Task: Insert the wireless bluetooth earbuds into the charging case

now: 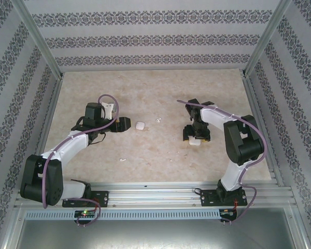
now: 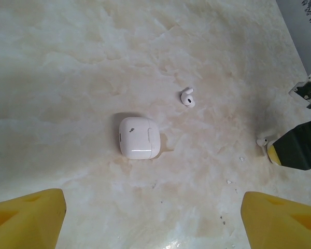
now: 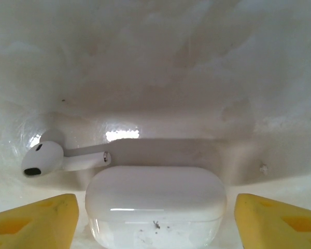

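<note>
Between the open jaws of the right gripper [image 3: 155,210] sits a closed charging case [image 3: 155,189], not yet clamped. An earbud [image 3: 45,158] lies at its 10 o'clock. We should close squarely on its sides, sparing that earbud. Left gripper [image 2: 153,202] hangs open, empty.

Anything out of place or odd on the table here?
Nothing looks damaged, but the earbuds lie scattered loose: one earbud beside the case that the right gripper straddles, another earbud past the other case, and a tiny white bit alone nearer the arm bases. Both cases look shut.
</note>
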{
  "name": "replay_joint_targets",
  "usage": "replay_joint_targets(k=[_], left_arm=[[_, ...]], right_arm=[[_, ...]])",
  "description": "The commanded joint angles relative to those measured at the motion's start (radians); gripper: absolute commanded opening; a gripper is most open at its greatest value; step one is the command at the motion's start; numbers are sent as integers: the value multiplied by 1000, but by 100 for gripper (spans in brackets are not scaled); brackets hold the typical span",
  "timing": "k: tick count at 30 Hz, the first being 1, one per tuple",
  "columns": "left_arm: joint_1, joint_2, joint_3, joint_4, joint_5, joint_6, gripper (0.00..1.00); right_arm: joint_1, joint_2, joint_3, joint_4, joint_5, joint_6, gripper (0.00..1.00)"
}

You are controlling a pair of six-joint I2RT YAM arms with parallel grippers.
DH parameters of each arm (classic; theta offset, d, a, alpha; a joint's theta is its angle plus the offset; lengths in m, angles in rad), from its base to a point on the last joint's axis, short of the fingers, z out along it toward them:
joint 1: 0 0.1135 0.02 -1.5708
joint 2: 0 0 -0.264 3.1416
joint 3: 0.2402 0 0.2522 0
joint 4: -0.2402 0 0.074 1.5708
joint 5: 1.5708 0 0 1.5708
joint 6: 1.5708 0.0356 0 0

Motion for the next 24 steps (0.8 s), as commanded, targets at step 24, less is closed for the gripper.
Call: replay_joint_targets(k=[24], left_arm=[[-4, -122, 84, -134, 1, 82, 79]], right_arm=[[64, -113, -106, 55, -104, 50, 59]])
